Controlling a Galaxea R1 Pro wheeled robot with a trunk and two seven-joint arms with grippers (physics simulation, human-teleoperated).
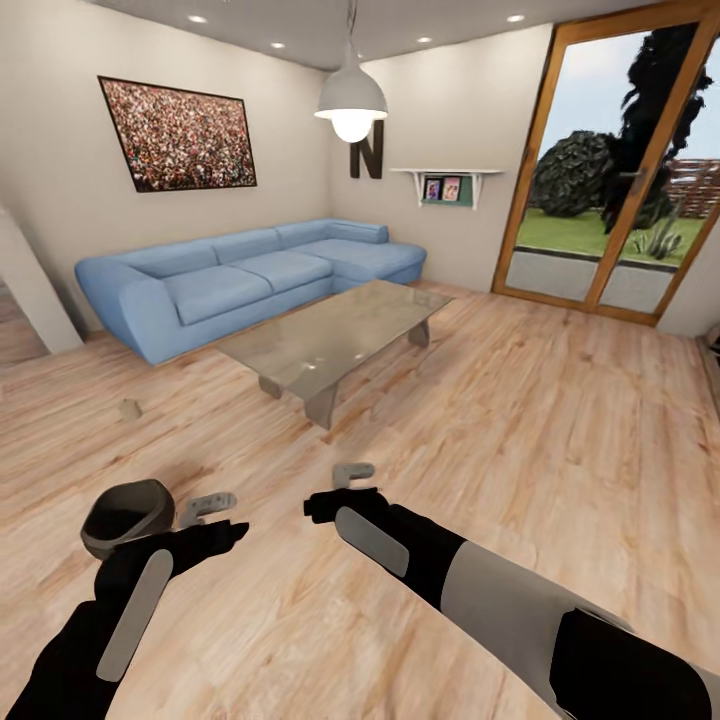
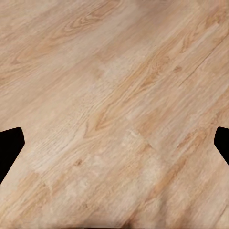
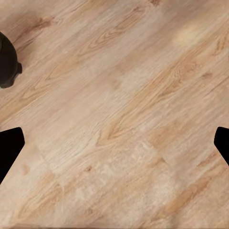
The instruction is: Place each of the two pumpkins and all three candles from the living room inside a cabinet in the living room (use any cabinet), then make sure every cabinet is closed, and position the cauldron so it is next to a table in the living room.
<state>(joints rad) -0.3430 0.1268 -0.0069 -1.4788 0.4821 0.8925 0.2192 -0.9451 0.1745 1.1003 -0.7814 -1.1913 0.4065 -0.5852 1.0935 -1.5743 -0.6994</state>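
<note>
Light wood plank floor (image 1: 520, 420) spreads under the head view, where the grey-green coffee table (image 1: 330, 335) stands just before the blue sofa (image 1: 240, 275), the black cauldron (image 1: 125, 515) and a small candle (image 1: 129, 408) sit on the planks well short of the coffee table, and the left pincer (image 1: 207, 505) and right pincer (image 1: 352, 474) hover released nearby. Left wrist view: spread fingers (image 2: 9, 148) over bare planks. Right wrist view: spread fingers (image 3: 9, 150) likewise, cauldron (image 3: 7, 62) at the edge.

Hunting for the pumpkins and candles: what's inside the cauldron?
The cauldron sits on the floor by the left end effector. Its visible interior looks dark and empty; the near wall hides the bottom.
</note>
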